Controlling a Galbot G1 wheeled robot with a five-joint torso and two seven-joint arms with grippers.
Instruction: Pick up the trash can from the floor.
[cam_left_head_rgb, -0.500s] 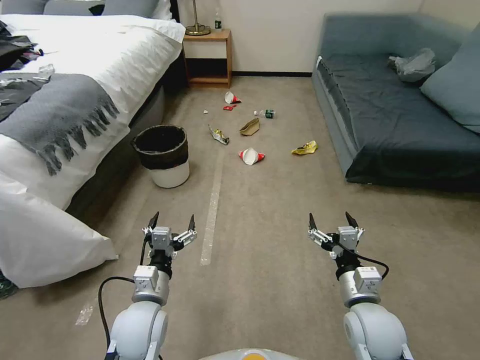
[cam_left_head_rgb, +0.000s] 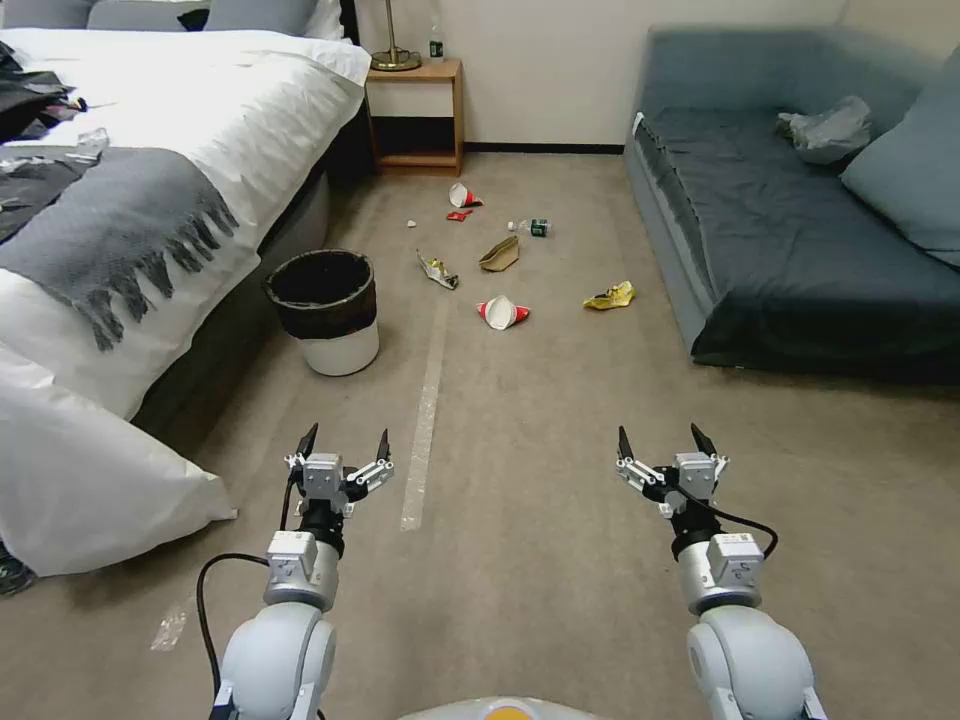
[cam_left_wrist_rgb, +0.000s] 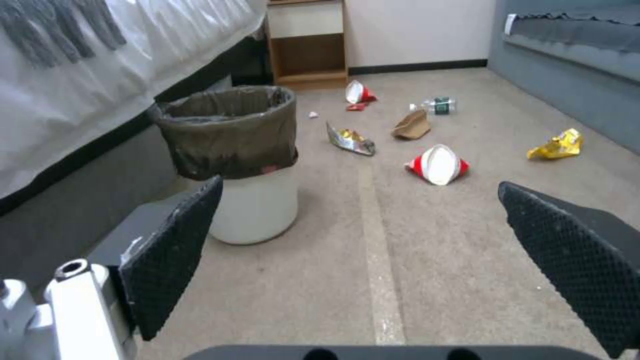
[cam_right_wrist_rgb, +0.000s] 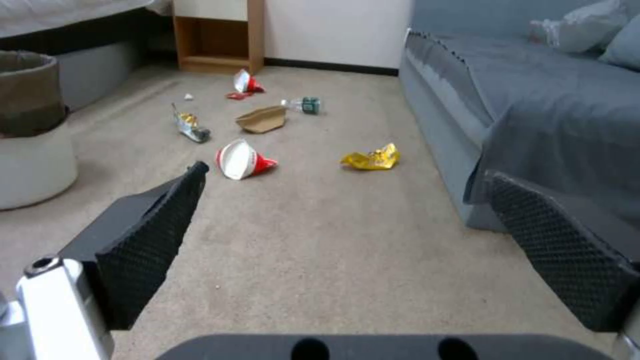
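Near the robot, low over the floor (cam_left_head_rgb: 540, 560), both arms are reaching forward with nothing in hand. The left gripper (cam_left_head_rgb: 342, 445) is hovering just left of the tape strip (cam_left_head_rgb: 425, 430), its fingers (cam_left_wrist_rgb: 170, 250) spread wide and empty. The right gripper (cam_left_head_rgb: 667, 441) is hanging well to the right over bare carpet, its fingers (cam_right_wrist_rgb: 150, 240) likewise wide apart and holding nothing.

Farther on and slightly left of the left gripper, the bin (cam_left_head_rgb: 327, 312) is standing upright on the floor, just beside the bed (cam_left_head_rgb: 190, 140), well apart from either gripper. Its black liner (cam_left_wrist_rgb: 230, 132) is folded over the upper half, leaving the white wall bare below.

The step in hand is, by my reading, the approach to the bin, and the left arm looks the better placed for it. A good grasp would be pinching the rim with one finger inside and one outside, coming down from above; the liner looks loose and slippery, so the fingers should be biting the plastic rim under it, not film alone. The bed edge is crowding the bin's left side, so coming in from the right or near side would be leaving more room.

Beyond the bin, cups (cam_left_head_rgb: 500, 312) and wrappers (cam_left_head_rgb: 610, 296) are lying scattered before the sofa (cam_left_head_rgb: 800, 230); they are off the path.
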